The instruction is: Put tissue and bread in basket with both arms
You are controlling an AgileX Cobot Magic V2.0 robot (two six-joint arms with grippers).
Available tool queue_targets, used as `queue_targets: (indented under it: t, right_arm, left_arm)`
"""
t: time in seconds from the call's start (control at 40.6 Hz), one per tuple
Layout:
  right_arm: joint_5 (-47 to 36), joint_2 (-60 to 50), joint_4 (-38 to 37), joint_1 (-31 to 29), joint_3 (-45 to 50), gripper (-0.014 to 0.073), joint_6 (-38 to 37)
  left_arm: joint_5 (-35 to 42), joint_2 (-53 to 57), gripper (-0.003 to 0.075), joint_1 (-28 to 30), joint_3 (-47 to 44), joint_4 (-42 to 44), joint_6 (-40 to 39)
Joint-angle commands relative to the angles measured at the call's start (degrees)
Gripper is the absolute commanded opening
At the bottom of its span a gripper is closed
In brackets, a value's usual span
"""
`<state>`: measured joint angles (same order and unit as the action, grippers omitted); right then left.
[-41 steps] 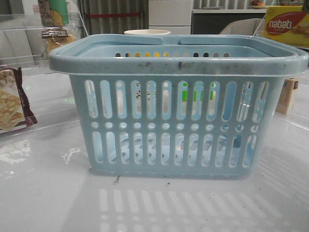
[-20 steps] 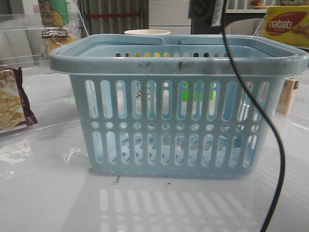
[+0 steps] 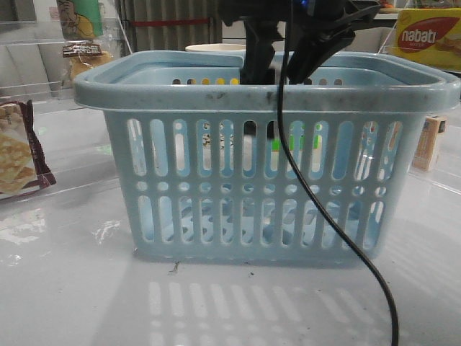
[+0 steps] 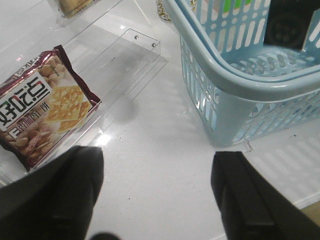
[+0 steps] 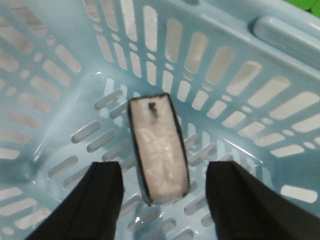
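Note:
The light blue basket point(image 3: 266, 97) stands mid-table. My right gripper point(image 3: 278, 72) reaches down into it from above. In the right wrist view the right gripper point(image 5: 162, 200) is open, and the tissue point(image 5: 158, 148), a dark-edged pack with a pale face, sits between the spread fingers over the basket floor, touching neither; I cannot tell whether it rests or falls. My left gripper point(image 4: 155, 195) is open and empty above the white table, left of the basket point(image 4: 235, 85). The bread point(image 3: 85, 60) lies on a clear shelf at the back left.
A maroon-edged cracker packet point(image 3: 16, 151) lies on a clear tray at the left, also in the left wrist view point(image 4: 42, 105). A yellow nabati box point(image 3: 426, 37) stands back right. A black cable point(image 3: 317, 209) hangs in front of the basket.
My right arm has come into view from above and dropped into the basket's top. Its cable has swung left across the basket front.

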<state>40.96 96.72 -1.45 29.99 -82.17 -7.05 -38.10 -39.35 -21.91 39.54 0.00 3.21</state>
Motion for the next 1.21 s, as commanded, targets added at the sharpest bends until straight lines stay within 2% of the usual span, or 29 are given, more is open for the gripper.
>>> queue_targets:
  t: [0.0, 0.271, 0.492, 0.886, 1.182]
  right_arm:
    - [-3.04, -4.04, -0.36, -0.03, -1.51, 0.0540, 1.68]
    - [-1.93, -14.27, -0.43, 1.79, 2.94, 0.0540, 8.39]
    - [-6.19, -27.67, -1.48, 1.79, 14.05, 0.0540, 8.39]
    - [-5.98, -50.46, -3.24, 1.79, 32.57, 0.0540, 8.39]
    - [-5.31, -62.75, -3.24, 1.79, 40.43, 0.0540, 8.34]
  left_arm:
    - [4.73, -0.12, 0.0506, -0.53, 1.57, 0.00, 0.12]
    - [4.73, -0.12, 0.0506, -0.53, 1.57, 0.00, 0.12]
    - [4.73, -0.12, 0.0506, -0.53, 1.57, 0.00, 0.12]
    - [4.73, -0.12, 0.0506, -0.53, 1.57, 0.00, 0.12]
    - [4.73, -0.12, 0.0506, -0.53, 1.57, 0.00, 0.12]
